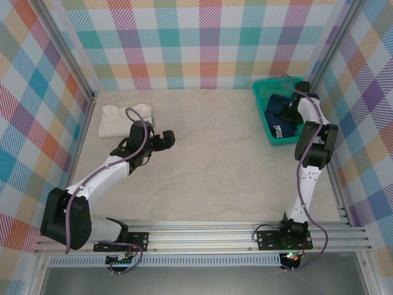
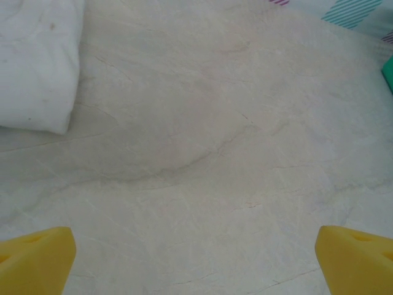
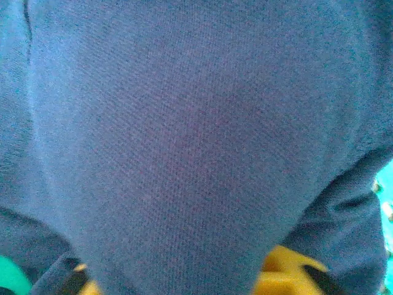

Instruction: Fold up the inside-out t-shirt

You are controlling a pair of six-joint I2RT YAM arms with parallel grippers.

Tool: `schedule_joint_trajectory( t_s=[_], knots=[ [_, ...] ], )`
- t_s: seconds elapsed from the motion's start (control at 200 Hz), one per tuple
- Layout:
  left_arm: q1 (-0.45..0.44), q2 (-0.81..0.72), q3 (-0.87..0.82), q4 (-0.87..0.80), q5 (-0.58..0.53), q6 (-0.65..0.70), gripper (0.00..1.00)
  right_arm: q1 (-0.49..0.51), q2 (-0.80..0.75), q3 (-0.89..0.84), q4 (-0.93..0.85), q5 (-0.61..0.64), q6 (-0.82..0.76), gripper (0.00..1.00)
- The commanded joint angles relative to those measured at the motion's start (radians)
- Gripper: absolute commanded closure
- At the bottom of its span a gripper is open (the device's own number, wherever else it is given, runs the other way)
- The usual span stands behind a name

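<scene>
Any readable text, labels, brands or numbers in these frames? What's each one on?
No text can be read in any view.
White label on the navy t-shirt in the teal basket: too small to read.
White folded shirt: no print visible.

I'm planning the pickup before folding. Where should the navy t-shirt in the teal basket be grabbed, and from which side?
Pinch a raised fold of the navy t-shirt from straight above. It lies crumpled inside the teal basket, whose walls would likely block a sideways approach. The right gripper is shut on its cloth in this way.
</scene>
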Motion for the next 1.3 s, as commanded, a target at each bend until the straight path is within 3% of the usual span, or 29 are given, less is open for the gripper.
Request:
schedule_joint_trajectory(
  t_s=[0.0, 0.255, 0.395, 0.605, 0.74, 0.86, 0.96, 1.02, 1.055, 1.13, 1.205, 1.295],
  knots=[
    [-0.011, -0.043, 0.03, -0.037, -0.039, 0.023, 0.0, 0.009, -0.219, -0.062, 0.083, -0.089, 0.015, 1.0],
    [-0.008, -0.101, -0.025, 0.003, -0.114, -0.045, 0.0, 0.093, -0.837, -0.523, 0.554, -0.158, 0.11, 1.0],
    [-0.006, -0.152, -0.055, 0.029, -0.145, -0.078, 0.0, 0.169, -1.033, -0.654, 0.693, -0.201, 0.144, 1.0],
    [-0.004, -0.224, -0.08, -0.003, -0.245, -0.08, 0.0, 0.346, -1.085, -0.613, 0.639, -0.269, 0.153, 1.0],
    [0.009, -0.284, -0.1, -0.05, -0.347, -0.089, 0.0, 0.502, -1.023, -0.618, 0.605, -0.28, 0.189, 1.0],
    [0.023, -0.34, -0.109, -0.088, -0.372, -0.094, 0.0, 0.62, -0.939, -0.675, 0.616, -0.306, 0.257, 0.99],
    [0.023, -0.368, -0.114, -0.096, -0.332, -0.091, 0.0, 0.651, -0.838, -0.732, 0.594, -0.337, 0.334, 0.88],
    [0.023, -0.37, -0.121, -0.08, -0.269, -0.09, 0.0, 0.623, -0.752, -0.719, 0.471, -0.339, 0.321, 0.63],
    [0.023, -0.369, -0.128, -0.064, -0.215, -0.086, 0.0, 0.586, -0.701, -0.689, 0.37, -0.311, 0.291, 0.54],
    [0.02, -0.35, -0.145, -0.019, -0.103, -0.087, 0.0, 0.521, -0.655, -0.673, 0.235, -0.14, 0.211, 0.44],
    [0.014, -0.315, -0.162, 0.032, -0.011, -0.083, 0.0, 0.558, -0.706, -0.707, 0.204, 0.062, 0.108, 0.32],
    [0.007, -0.232, -0.155, 0.086, 0.098, -0.044, 0.01, 0.617, -0.778, -0.796, 0.285, -0.069, 0.037, 0.19]
  ],
)
